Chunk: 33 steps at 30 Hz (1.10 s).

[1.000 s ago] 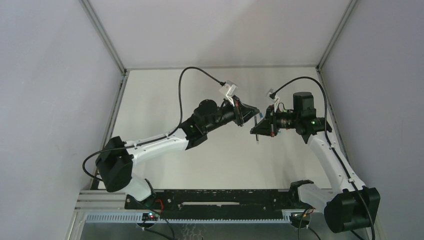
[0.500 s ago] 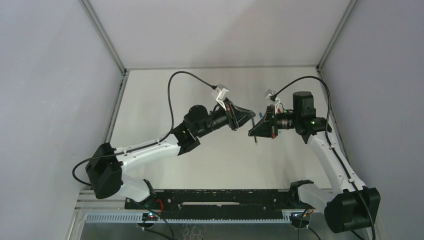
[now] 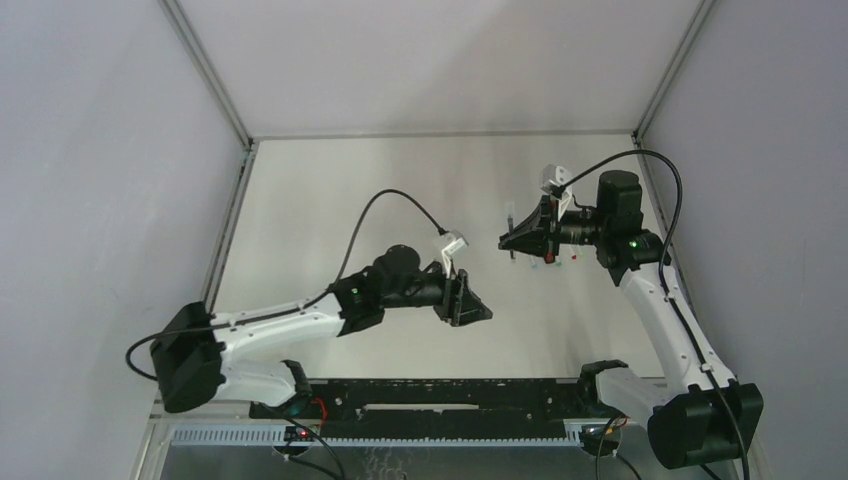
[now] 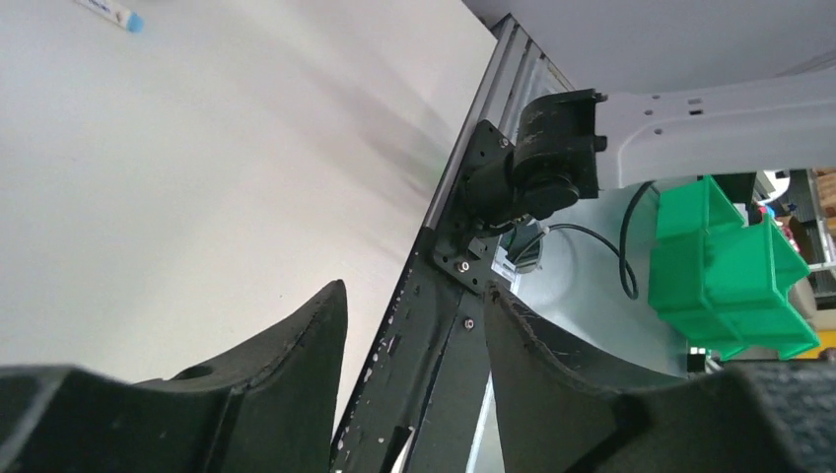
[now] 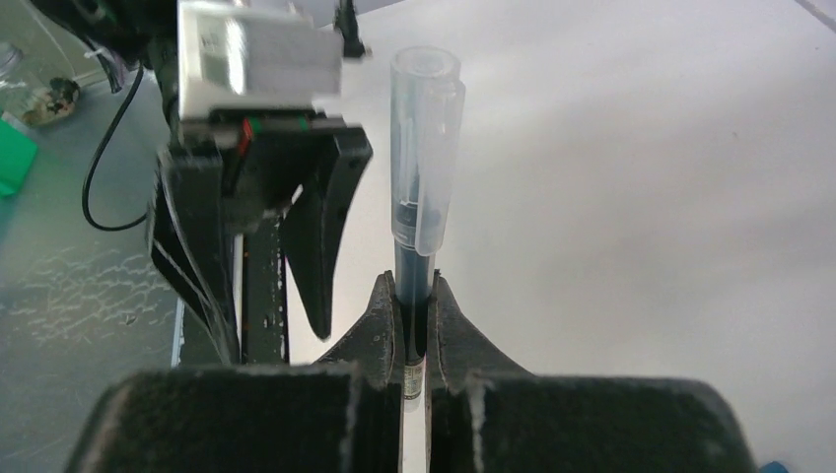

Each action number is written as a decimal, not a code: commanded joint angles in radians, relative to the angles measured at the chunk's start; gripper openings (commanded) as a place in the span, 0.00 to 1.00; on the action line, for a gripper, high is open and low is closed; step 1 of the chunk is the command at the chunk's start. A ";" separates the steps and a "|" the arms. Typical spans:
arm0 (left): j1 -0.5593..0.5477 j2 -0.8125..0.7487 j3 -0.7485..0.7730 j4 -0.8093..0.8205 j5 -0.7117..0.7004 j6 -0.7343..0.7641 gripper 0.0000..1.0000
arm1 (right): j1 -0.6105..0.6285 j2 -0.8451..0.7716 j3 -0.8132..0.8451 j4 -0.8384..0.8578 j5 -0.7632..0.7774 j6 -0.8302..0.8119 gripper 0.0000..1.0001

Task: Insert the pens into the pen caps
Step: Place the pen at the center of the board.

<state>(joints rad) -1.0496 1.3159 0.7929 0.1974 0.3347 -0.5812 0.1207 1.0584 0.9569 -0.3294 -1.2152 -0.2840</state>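
R gripper (image 5: 415,296) pinches pen (image 5: 412,268), cap (image 5: 426,148) on; L gripper (image 4: 414,296) half-open, empty, toward near edge of tabletop (image 3: 330,200): prob. best lay pen flat near right edge before releasing.

The right claw (image 5: 415,296) is black, the pen (image 5: 413,274) in its grip black under a clear cap (image 5: 426,148), and the left claw (image 4: 415,292) is black too, with plain white table (image 4: 197,158) ahead of it, a blue-tipped white pen (image 4: 110,12) far ahead, and bright green bins (image 4: 731,264) off to its right.
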 commanded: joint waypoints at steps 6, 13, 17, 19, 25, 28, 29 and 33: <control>0.050 -0.275 -0.133 0.137 0.052 0.225 0.70 | 0.000 -0.019 0.035 -0.163 -0.142 -0.275 0.00; 0.087 -0.345 -0.198 0.309 -0.001 0.271 0.82 | 0.002 -0.008 0.034 -0.269 -0.192 -0.401 0.02; 0.098 -0.327 -0.203 0.407 0.009 0.274 0.83 | 0.001 -0.008 0.013 -0.256 -0.201 -0.406 0.04; 0.100 -0.310 -0.192 0.420 0.015 0.276 0.83 | 0.000 -0.009 0.007 -0.258 -0.202 -0.409 0.04; 0.107 -0.281 -0.184 0.422 0.023 0.274 0.83 | -0.010 -0.001 0.005 -0.273 -0.201 -0.428 0.05; 0.114 -0.289 -0.195 0.423 0.008 0.273 0.83 | -0.013 0.007 0.005 -0.282 -0.194 -0.440 0.06; 0.116 -0.292 -0.198 0.423 0.005 0.274 0.83 | -0.014 0.008 0.005 -0.284 -0.193 -0.441 0.06; 0.128 -0.308 -0.217 0.427 -0.013 0.276 0.83 | -0.021 0.022 0.005 -0.294 -0.177 -0.455 0.09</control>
<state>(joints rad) -0.9375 1.0340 0.5980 0.5732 0.3435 -0.3313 0.1112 1.0683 0.9569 -0.6128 -1.3899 -0.6983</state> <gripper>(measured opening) 0.826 0.082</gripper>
